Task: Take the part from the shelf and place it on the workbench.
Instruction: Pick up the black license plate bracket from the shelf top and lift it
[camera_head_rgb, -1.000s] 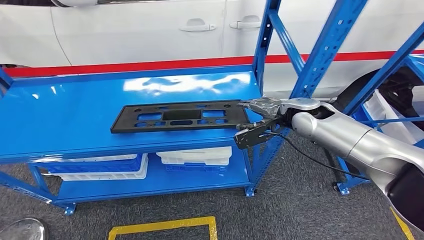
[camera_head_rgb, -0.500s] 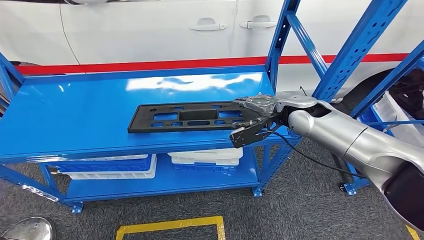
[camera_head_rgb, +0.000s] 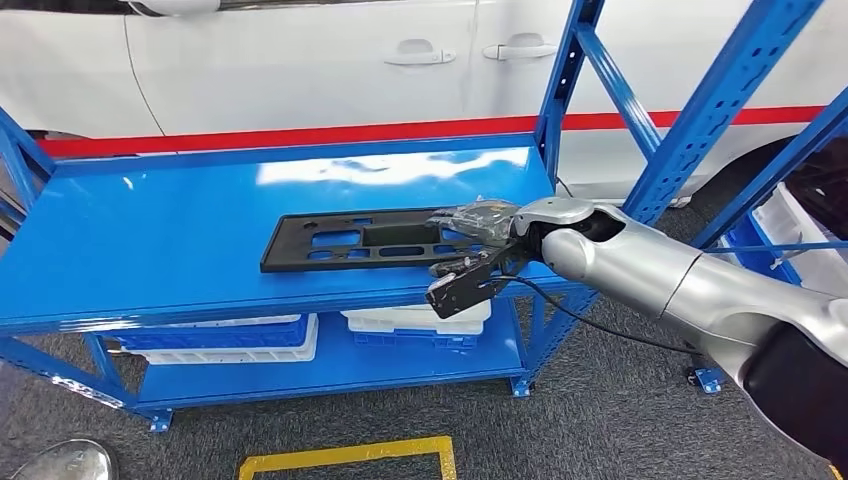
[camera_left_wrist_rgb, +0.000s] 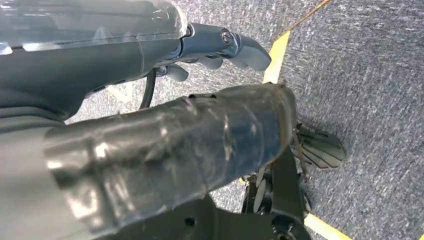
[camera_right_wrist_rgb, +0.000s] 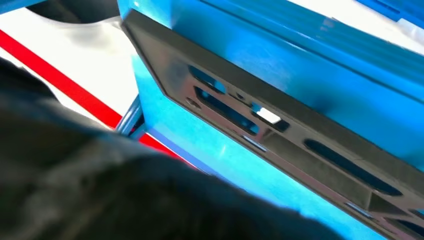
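Grey carpet covers the floor (camera_head_rgb: 600, 420), marked nearest the camera with a yellow taped outline (camera_head_rgb: 345, 455), and on it stands a blue metal shelf rack (camera_head_rgb: 150, 300) whose glossy top level serves as the surface (camera_head_rgb: 160, 230). From the near right of that surface the silver right arm (camera_head_rgb: 680, 285) reaches in, and the right robot hand (camera_head_rgb: 478, 245) is grasping the near right end of the part (camera_head_rgb: 350, 240), a flat black plastic panel with rectangular and slotted cutouts. The part lies flat toward the front right of the surface, its long side running along the front edge, its right end under the fingers. In the right wrist view the part (camera_right_wrist_rgb: 280, 120) sits against the blue surface (camera_right_wrist_rgb: 310, 60) with its cutouts plain, while the hand itself is a dark blur. Below the surface, on the rack's lower level, stacked white and blue bins (camera_head_rgb: 215, 335) sit at the left and another stack (camera_head_rgb: 415, 320) sits under the part. The left robot hand (camera_left_wrist_rgb: 220, 45) hangs over the carpet beside a yellow line, its fingers extended and empty. Beyond the surface stands a white car (camera_head_rgb: 300, 60) with a red stripe along its doors.
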